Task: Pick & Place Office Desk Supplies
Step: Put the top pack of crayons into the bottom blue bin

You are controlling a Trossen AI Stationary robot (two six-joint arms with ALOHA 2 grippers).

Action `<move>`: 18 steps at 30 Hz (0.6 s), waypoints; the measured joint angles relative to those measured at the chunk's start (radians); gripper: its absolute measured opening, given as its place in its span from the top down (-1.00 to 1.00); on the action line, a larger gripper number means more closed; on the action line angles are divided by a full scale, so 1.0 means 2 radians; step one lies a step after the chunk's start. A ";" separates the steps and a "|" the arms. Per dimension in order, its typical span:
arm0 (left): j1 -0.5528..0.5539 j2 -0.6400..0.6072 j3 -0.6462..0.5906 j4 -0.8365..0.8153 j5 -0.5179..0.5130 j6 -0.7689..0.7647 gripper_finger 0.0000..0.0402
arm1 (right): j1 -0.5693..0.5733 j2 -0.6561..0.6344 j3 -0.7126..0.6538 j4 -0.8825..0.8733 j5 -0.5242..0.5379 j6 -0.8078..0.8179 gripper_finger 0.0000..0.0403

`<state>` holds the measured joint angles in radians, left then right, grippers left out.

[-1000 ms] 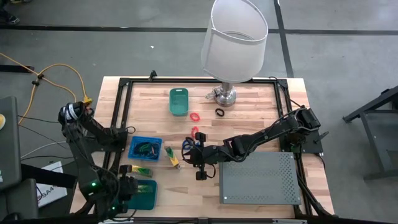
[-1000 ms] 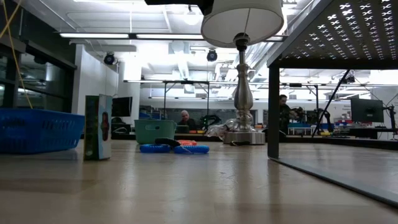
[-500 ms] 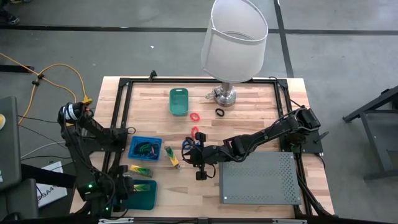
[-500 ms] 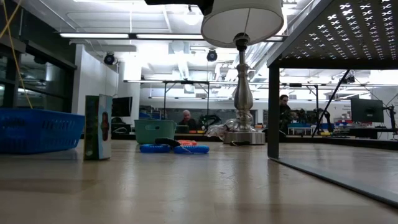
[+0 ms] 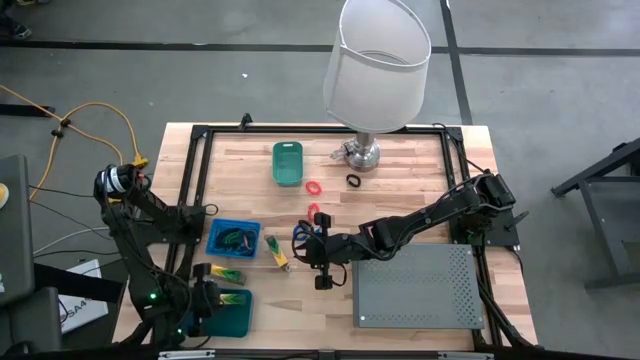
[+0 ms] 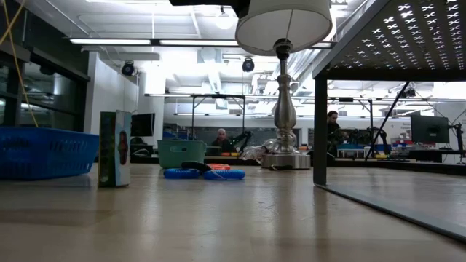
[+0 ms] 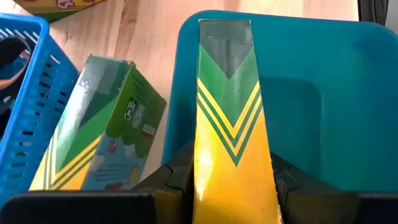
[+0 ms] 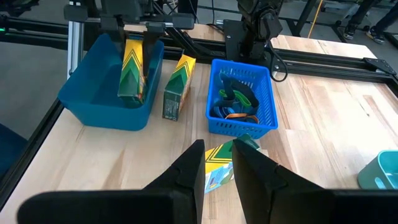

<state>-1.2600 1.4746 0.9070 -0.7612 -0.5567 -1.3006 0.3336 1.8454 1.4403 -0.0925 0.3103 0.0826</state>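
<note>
Left hand point(image 7: 230, 186) clenched on yellow-and-green cardboard block point(image 7: 229, 118), held upright over teal plastic bin point(image 7: 323, 93) at worktop's front-left corner, evidently for deposit; right hand point(image 8: 217, 171) released, mid-worktop.

Bright, even overhead light, soft shadows; the tabletop point(image 6: 218, 218) blurs in the low view's foreground, ceiling strips point(image 6: 124, 41) glare, and wrist views stay sharp.

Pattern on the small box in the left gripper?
Green chevrons on yellow box; clearest in left wrist view.
</note>
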 joint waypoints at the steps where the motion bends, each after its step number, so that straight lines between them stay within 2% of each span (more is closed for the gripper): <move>1: 0.001 0.000 0.000 0.000 0.000 0.004 0.50 | 0.000 0.000 0.000 0.000 0.000 0.000 0.66; 5: 0.005 0.000 0.000 0.000 0.000 0.011 0.47 | 0.000 0.000 0.000 0.000 0.000 0.000 0.66; 13: 0.005 0.000 0.000 0.000 0.000 0.015 0.15 | 0.000 0.000 0.000 0.000 0.000 0.000 0.66; 18: 0.005 0.000 0.000 0.000 0.000 0.015 0.09 | 0.000 0.000 0.000 0.000 0.000 0.000 0.66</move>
<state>-1.2499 1.4738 0.9070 -0.7617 -0.5560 -1.2713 0.3336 1.8454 1.4403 -0.0925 0.3103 0.0826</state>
